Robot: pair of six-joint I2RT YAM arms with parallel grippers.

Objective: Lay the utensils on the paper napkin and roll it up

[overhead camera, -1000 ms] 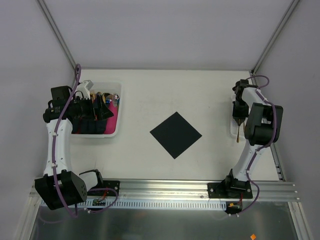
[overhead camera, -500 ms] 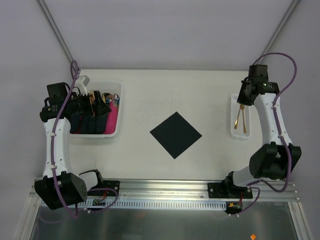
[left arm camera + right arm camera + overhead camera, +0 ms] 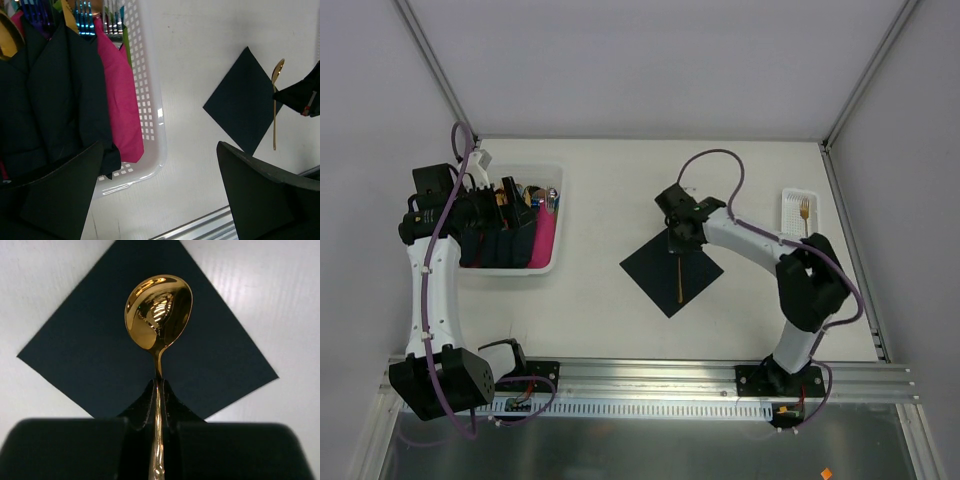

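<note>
The dark navy paper napkin (image 3: pixel 665 262) (image 3: pixel 242 102) (image 3: pixel 90 345) lies flat as a diamond at mid-table. My right gripper (image 3: pixel 679 240) (image 3: pixel 158 389) is over its upper part, shut on the neck of a gold spoon (image 3: pixel 678 282) (image 3: pixel 159 307) (image 3: pixel 274 115). The bowl sticks out past the fingertips above the napkin and the handle trails toward the near edge. I cannot tell whether the spoon touches the paper. A gold fork (image 3: pixel 804 209) lies in the small white tray (image 3: pixel 790 222) at the right. My left gripper (image 3: pixel 525 222) (image 3: pixel 165 200) hangs open over the white bin, holding nothing.
The white bin (image 3: pixel 552 262) (image 3: pixel 150 115) at the left holds folded dark napkins (image 3: pixel 55 95), a bright pink napkin (image 3: pixel 117 85) and coloured cutlery (image 3: pixel 85 20). An aluminium rail (image 3: pixel 650 375) runs along the near edge.
My right arm has swung from the small tray at the right to above the napkin, carrying the gold spoon. The left arm has barely shifted over the bin.
</note>
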